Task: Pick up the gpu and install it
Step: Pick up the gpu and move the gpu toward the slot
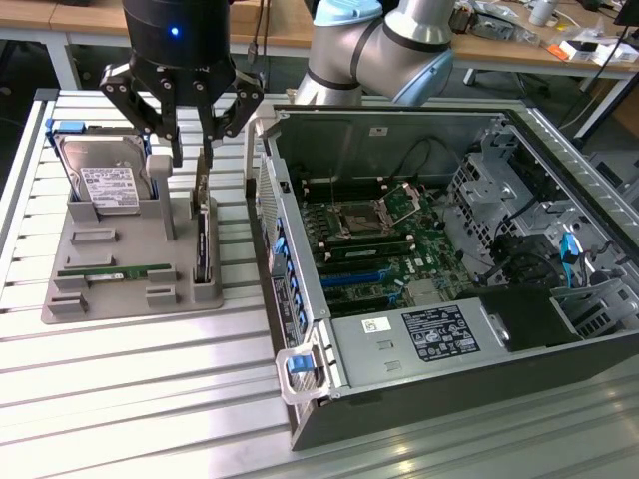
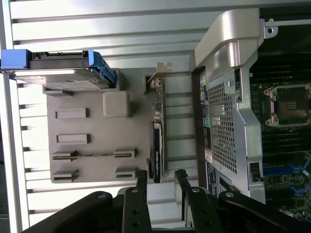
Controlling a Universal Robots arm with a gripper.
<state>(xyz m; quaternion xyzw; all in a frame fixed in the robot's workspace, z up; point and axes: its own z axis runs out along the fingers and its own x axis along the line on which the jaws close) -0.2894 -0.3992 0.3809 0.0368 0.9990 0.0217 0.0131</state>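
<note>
The gpu (image 1: 203, 238) is a slim black card standing on edge in a slot at the side of the grey holder tray (image 1: 110, 299) nearest the computer case. In the wrist view the gpu (image 2: 156, 148) appears edge-on, its silver bracket (image 2: 158, 73) at the far end. My gripper (image 1: 193, 155) hangs just above the card with its black fingers spread, one on each side of the card's line. In the wrist view my gripper (image 2: 161, 175) is open with nothing between the fingertips, and the near end of the card lies in line with the gap.
A silver hard drive (image 1: 105, 182) with blue rails stands in the tray's back corner, and a thin green memory stick (image 1: 115, 270) lies near its front. The open computer case (image 1: 300, 329) with its motherboard (image 1: 384, 249) stands at the exterior view's right, close beside the tray.
</note>
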